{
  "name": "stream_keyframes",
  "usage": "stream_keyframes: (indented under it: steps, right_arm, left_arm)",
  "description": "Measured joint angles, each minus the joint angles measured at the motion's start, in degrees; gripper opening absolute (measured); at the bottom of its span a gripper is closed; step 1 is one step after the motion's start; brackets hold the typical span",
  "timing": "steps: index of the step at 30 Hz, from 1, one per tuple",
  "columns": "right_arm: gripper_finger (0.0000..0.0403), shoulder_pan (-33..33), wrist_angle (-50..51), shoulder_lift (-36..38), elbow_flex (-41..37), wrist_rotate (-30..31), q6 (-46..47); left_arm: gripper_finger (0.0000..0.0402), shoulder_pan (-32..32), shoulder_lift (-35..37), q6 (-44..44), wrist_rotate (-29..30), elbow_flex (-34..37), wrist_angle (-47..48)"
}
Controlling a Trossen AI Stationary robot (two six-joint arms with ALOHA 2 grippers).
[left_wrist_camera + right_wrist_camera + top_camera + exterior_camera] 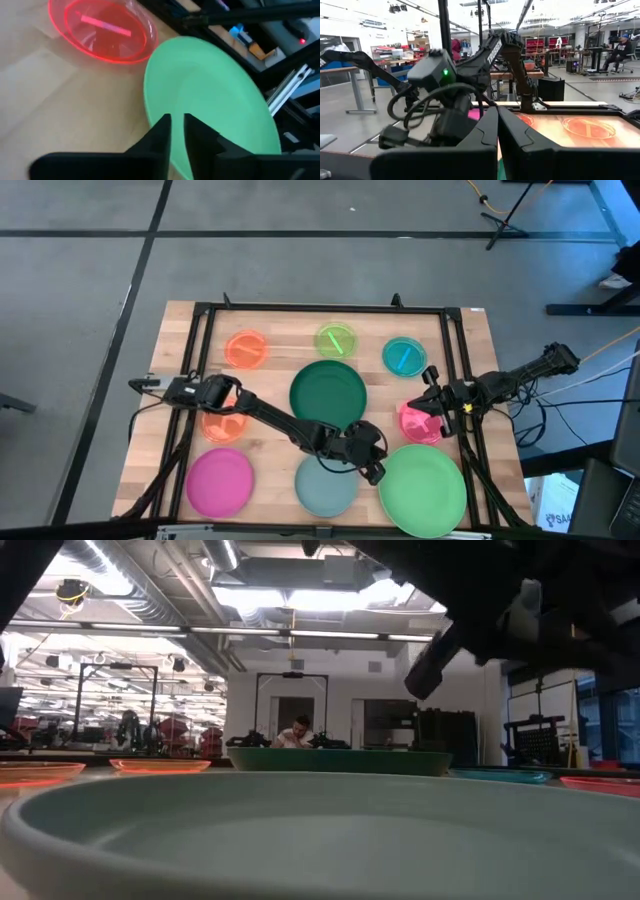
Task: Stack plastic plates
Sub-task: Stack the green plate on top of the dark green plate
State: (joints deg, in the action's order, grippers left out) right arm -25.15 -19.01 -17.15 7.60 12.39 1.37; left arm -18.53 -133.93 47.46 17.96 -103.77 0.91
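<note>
Here the left gripper (372, 470), jaws nearly closed and empty, hovers at the light green plate (424, 490) by the table's (275, 330) front edge. The right gripper (428, 402), jaws nearly closed, sits above the red-pink plate (418, 425) near the right edge.

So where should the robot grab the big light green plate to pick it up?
Probably by its thin raised rim, on the edge facing the table's middle. The light green plate lies flat, so only the rim offers a pinch, and the left gripper already hangs at that edge, fingers nearly together.
</note>
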Motion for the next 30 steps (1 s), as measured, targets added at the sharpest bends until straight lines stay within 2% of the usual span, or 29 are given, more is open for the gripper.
stream_keyframes:
  steps: [6,11,13,30]
  right_arm:
    - [0.0003,0.0,0.7,0.0,0.0,0.1,-0.1]
    - [0.0003,0.0,1.2,0.0,0.0,0.4,-0.1]
    - [0.0003,0.0,1.3,0.0,0.0,0.7,-0.2]
    - [0.0003,0.0,2.4,0.0,0.0,2.1,-0.2]
  left_arm:
    - [0.0124,0.1,-3.0,0.1,-2.7,0.0,-3.7]
    - [0.0159,0.2,-5.9,1.7,-4.9,0.0,-8.5]
    - [0.0165,0.1,-7.0,2.4,-6.3,0.0,-11.4]
    - [0.0167,1.0,-7.7,2.3,-5.6,0.0,-9.1]
